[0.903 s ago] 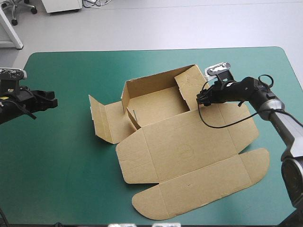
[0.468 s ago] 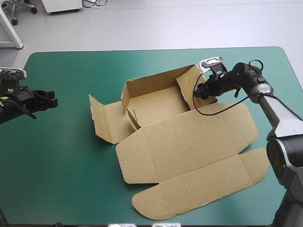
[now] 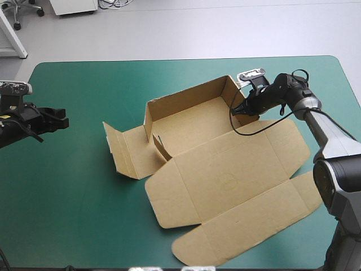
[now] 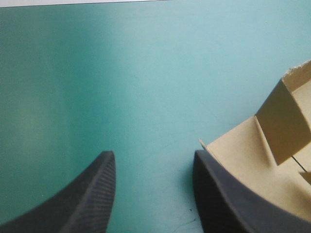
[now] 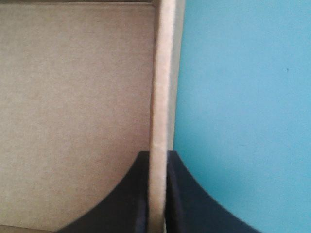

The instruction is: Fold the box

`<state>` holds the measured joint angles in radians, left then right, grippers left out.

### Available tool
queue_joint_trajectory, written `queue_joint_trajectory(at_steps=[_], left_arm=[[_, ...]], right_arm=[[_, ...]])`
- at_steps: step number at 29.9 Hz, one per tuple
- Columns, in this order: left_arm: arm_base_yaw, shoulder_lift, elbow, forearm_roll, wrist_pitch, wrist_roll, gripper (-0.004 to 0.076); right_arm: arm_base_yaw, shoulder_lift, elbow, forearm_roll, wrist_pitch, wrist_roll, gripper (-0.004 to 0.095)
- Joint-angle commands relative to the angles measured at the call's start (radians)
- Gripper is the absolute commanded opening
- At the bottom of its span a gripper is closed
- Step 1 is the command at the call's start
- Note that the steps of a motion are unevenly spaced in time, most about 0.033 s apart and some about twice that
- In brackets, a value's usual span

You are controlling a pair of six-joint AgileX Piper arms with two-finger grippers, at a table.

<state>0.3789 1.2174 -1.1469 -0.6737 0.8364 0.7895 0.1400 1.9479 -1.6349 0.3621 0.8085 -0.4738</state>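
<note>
The brown box (image 3: 225,180) lies in the middle of the table (image 3: 73,197), partly formed: walls are raised at the far side and the lid lies flat toward the near edge. The right gripper (image 3: 241,109) pinches the right wall (image 5: 163,73), its black fingers all but closed on the board (one inside, one outside). The left gripper (image 3: 63,119) hovers near the table's left edge, fingers spread, holding nothing, well apart from the box.

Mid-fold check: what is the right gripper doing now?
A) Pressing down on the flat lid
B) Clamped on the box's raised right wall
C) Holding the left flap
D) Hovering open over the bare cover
B: the right gripper is at the right wall of the box, and its wrist view shows the fingers all but shut, one on either side of that upright edge.
</note>
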Motion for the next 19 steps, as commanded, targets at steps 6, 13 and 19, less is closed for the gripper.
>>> queue_joint_trajectory(at_steps=[6,13,19], left_arm=[[-0.001,-0.021,-0.026,-0.051,-0.031,0.000,0.0349],[-0.001,-0.021,-0.026,-0.084,-0.031,0.016,0.0349],[-0.001,-0.014,-0.026,-0.085,-0.054,0.016,0.0349]], right_arm=[[-0.006,-0.056,-0.102,-0.005,-0.035,0.077,0.0000],[-0.071,-0.094,-0.164,0.076,-0.033,0.062,0.0000],[-0.182,-0.143,-0.180,0.278,-0.015,-0.032,0.0000]])
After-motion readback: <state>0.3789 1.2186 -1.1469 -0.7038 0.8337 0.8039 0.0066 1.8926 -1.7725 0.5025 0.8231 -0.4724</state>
